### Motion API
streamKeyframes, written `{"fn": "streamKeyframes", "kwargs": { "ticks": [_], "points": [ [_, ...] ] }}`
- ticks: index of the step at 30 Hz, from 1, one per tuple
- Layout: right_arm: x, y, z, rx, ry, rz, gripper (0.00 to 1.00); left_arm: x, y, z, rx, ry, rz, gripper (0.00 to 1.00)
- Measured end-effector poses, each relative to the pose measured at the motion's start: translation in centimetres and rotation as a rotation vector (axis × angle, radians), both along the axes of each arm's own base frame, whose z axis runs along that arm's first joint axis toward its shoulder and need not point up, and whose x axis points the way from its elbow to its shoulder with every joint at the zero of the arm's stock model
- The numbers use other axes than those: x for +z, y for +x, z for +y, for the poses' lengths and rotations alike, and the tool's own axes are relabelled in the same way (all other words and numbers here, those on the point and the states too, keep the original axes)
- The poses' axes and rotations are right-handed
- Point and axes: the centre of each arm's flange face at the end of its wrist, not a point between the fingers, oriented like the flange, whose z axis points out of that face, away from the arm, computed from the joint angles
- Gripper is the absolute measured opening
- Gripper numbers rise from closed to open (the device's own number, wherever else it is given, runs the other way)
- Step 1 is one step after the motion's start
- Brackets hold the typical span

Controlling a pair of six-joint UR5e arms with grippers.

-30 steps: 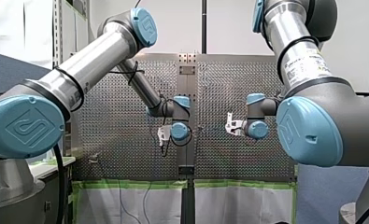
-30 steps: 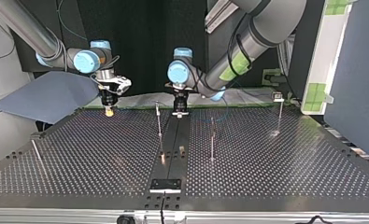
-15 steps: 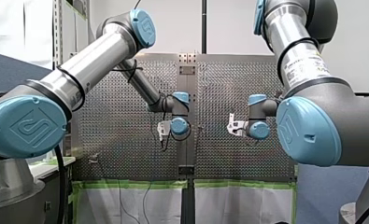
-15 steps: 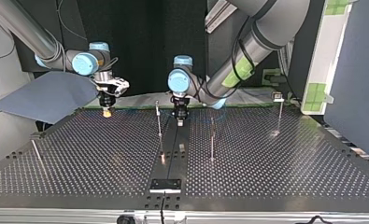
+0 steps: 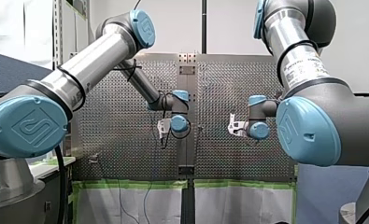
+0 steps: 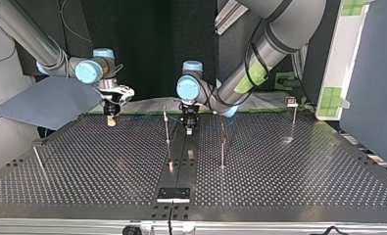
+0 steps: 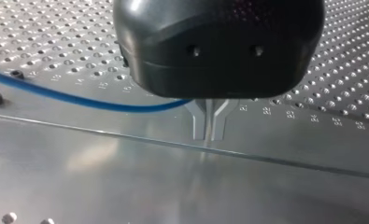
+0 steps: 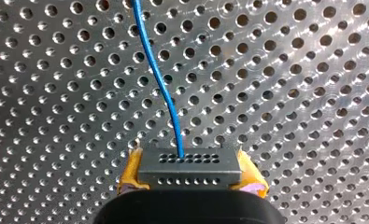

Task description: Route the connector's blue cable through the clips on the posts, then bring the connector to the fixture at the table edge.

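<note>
OK, right gripper [image 6: 111, 120] is clamped on the connector [image 8: 190, 168]. Yellow pads [image 8: 251, 176] press its two short ends, with the black body crosswise between them. It hangs just over the table [image 6: 303, 166], near the far edge in the top view, toward that view's left corner. The cable [image 8: 166, 88] leaves the middle of the connector's holed face and runs off ahead of the gripper over the perforations in one gentle bend.

Left gripper [image 7: 209, 128] is at the middle of the same far edge, pointing down over the smooth strip [image 7: 126, 177] that splits the table. Its metal fingers [image 7: 200, 123] are slightly apart at the tips. The cable comes in from the side and goes under the black body right at the fork above the tips (pinched or only passing, cannot tell). The tips are close over the strip; contact is not clear.

In the top view, four thin posts [image 6: 167, 128] stand on the table: two flank the strip near the middle, one is near each side edge. The left gripper is between the two middle ones, toward the far edge. A faint blue line runs along the far edge between the two grippers. Whether it is caught on any post is too small to tell. The fixture [image 6: 173, 194], a dark plate, lies at the near edge on the strip's end, well apart from the connector.
</note>
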Motion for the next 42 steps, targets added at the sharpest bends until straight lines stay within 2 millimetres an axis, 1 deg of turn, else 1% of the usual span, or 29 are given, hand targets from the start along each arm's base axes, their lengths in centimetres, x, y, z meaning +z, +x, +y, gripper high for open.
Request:
{"fn": "streamKeyframes", "kwargs": {
  "ticks": [10, 16, 19, 23, 26, 27, 28, 32, 33, 34, 36, 37, 38, 39, 40, 41, 42],
  "points": [
    [1.3, 0.4, -1.5, 0.005, -0.009, -0.002, 0.00, 0.4, 0.5, -0.2, -0.014, -0.005, -0.008, 0.09],
    [2.5, 0.7, -2.6, 0.010, -0.008, 0.000, 0.00, -0.2, 1.0, -0.8, -0.015, 0.006, 0.009, 0.09],
    [2.6, 0.7, -2.9, 0.010, -0.008, 0.000, 0.00, -0.2, 1.1, -1.0, -0.013, 0.008, 0.011, 0.09],
    [2.1, 0.9, -3.4, 0.013, 0.003, 0.008, 0.00, -0.1, 1.3, -1.0, -0.010, 0.005, 0.008, 0.09],
    [1.2, 1.2, -3.7, 0.016, 0.017, 0.020, 0.00, 0.0, 1.6, -0.7, -0.003, 0.005, 0.007, 0.09],
    [0.8, 1.3, -3.8, 0.017, 0.021, 0.022, 0.00, 0.0, 1.6, -0.7, -0.002, 0.005, 0.007, 0.12],
    [0.6, 1.3, -3.8, 0.018, 0.024, 0.024, 0.00, 0.0, 1.7, -0.6, 0.000, 0.005, 0.007, 0.12],
    [0.3, 1.4, -3.9, 0.021, 0.026, 0.027, 0.00, 0.0, 1.7, -0.5, 0.003, 0.006, 0.008, 0.12],
    [0.3, 1.5, -3.9, 0.022, 0.026, 0.027, 0.00, 0.0, 1.7, -0.6, 0.003, 0.006, 0.008, 0.28],
    [0.3, 1.5, -3.9, 0.022, 0.026, 0.027, 0.00, 0.0, 1.7, -0.6, 0.003, 0.007, 0.008, 0.28],
    [0.2, 1.5, -3.8, 0.023, 0.026, 0.027, 0.00, 0.0, 1.6, -0.7, 0.003, 0.008, 0.009, 0.42],
    [0.2, 1.5, -3.8, 0.023, 0.026, 0.028, 0.00, 0.0, 1.5, -0.7, 0.003, 0.010, 0.011, 0.42],
    [0.2, 1.5, -3.8, 0.024, 0.026, 0.028, 0.00, 0.0, 1.5, -0.7, 0.003, 0.013, 0.013, 0.56],
    [0.2, 1.6, -3.8, 0.025, 0.027, 0.028, 0.00, 0.0, 1.4, -0.8, 0.002, 0.017, 0.016, 0.67],
    [0.2, 1.6, -3.8, 0.026, 0.027, 0.028, 0.00, -0.1, 1.3, -0.8, 0.000, 0.024, 0.019, 0.67],
    [0.2, 1.7, -3.8, 0.028, 0.027, 0.028, 0.00, -0.1, 1.2, -0.9, -0.002, 0.031, 0.022, 0.71],
    [0.2, 1.7, -3.7, 0.031, 0.027, 0.027, 0.00, -0.1, 1.1, -1.0, -0.006, 0.038, 0.024, 0.71]
  ]
}}
